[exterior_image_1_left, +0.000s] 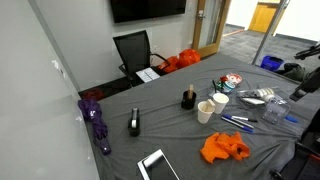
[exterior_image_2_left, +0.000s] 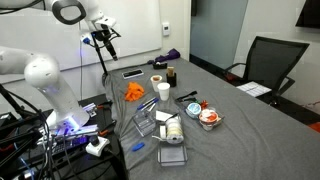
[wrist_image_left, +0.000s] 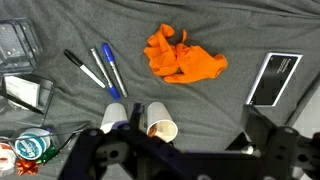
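In an exterior view two cups (exterior_image_1_left: 205, 110) stand mid-frame on the grey desk (exterior_image_1_left: 165, 128), with an orange cloth (exterior_image_1_left: 224, 148) lower right of them. In an exterior view the hand (exterior_image_2_left: 103, 38) hangs open and empty at upper left, well above the desk. In the wrist view the cups (wrist_image_left: 160, 125) sit at lower centre, with the orange cloth (wrist_image_left: 183, 55) above and pens (wrist_image_left: 100, 68) at left

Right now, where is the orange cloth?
The orange cloth lies crumpled on the grey table, in the wrist view between the pens and the black tablet, just beyond the paper cups.
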